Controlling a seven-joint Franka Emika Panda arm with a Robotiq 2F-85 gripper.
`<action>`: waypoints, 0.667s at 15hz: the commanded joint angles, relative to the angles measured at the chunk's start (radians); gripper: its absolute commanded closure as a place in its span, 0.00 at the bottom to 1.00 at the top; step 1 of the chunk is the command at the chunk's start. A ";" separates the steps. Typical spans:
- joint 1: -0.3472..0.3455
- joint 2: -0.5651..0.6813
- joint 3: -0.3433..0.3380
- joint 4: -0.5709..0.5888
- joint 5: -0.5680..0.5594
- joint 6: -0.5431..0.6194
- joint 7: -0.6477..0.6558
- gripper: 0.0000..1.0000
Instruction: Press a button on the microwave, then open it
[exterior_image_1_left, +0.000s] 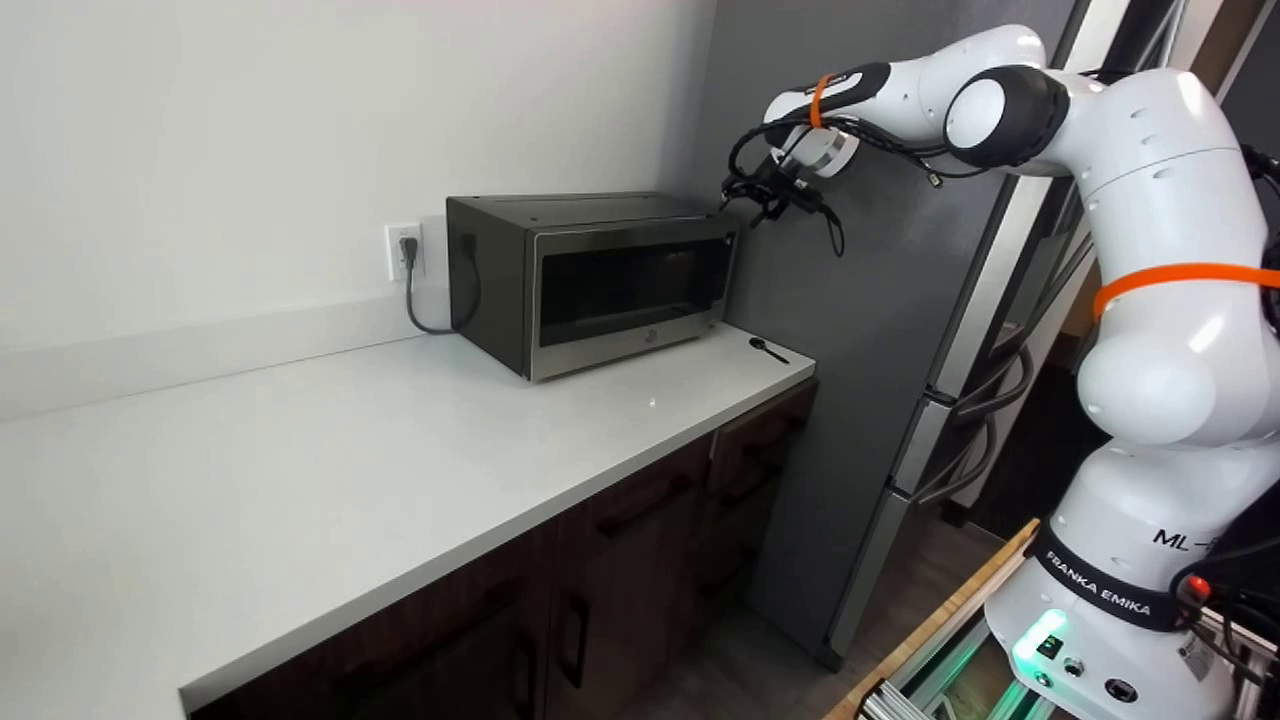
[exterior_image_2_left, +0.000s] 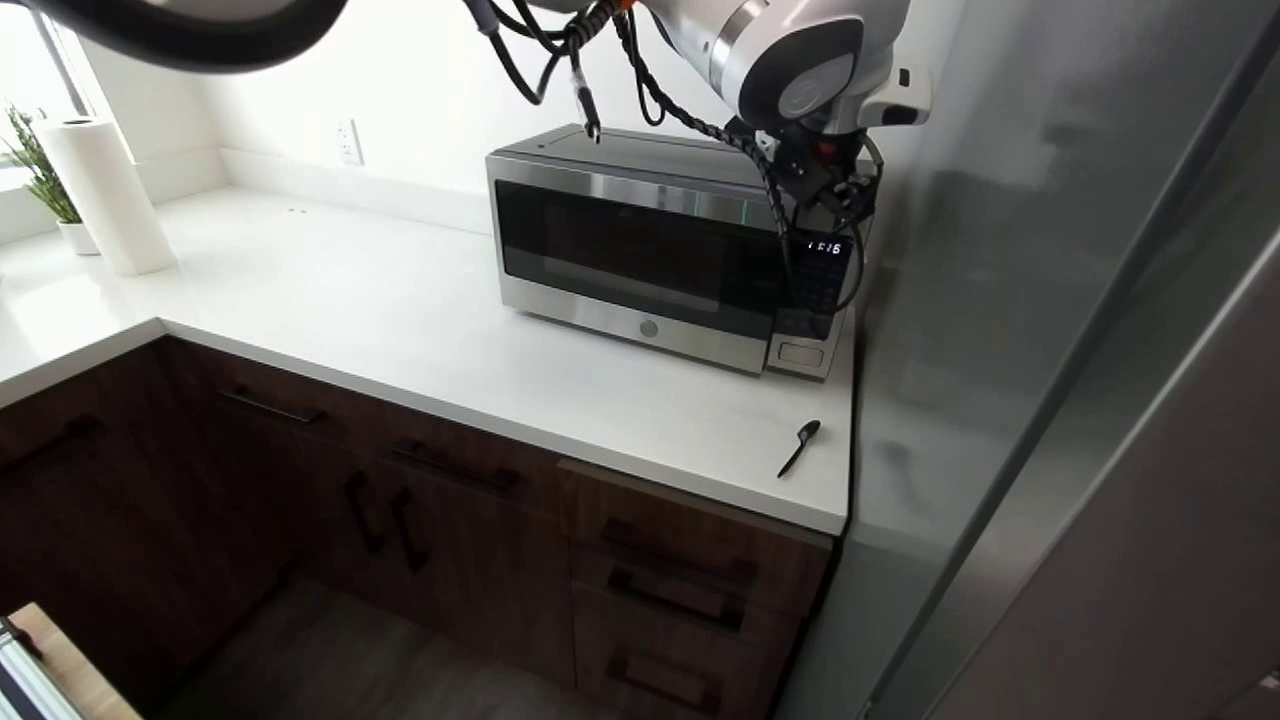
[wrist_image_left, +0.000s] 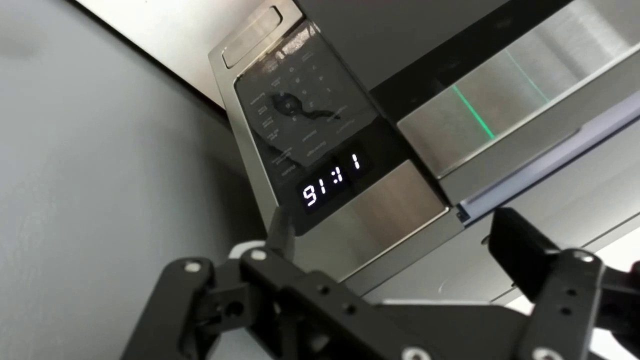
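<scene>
In an exterior view, your gripper (exterior_image_1_left: 742, 207) hovers near the upper corner of the microwave (exterior_image_1_left: 625, 290), which lies beside and below it; the fridge (exterior_image_1_left: 850, 280) flanking that corner limits your sideways room.

In an exterior view, the control strip (exterior_image_2_left: 815, 285) lies beneath the gripper, presumably because the button (exterior_image_2_left: 800, 354) and the free edge of the door (exterior_image_2_left: 620, 250) both sit at this end; a spoon (exterior_image_2_left: 806, 434) rests farther below.

In the wrist view, the fingers (wrist_image_left: 520, 250) are spread, holding nothing, presumably so one tip can hook an edge. Ahead of them, the door seems to stand proud of the control strip: likely ajar, the press apparently done, the pull pending.
</scene>
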 joint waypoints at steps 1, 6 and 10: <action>-0.021 0.050 0.029 0.074 0.013 -0.036 -0.030 0.00; -0.023 0.082 0.037 0.111 0.004 -0.051 -0.029 0.00; -0.021 0.105 0.038 0.138 -0.001 -0.060 -0.025 0.00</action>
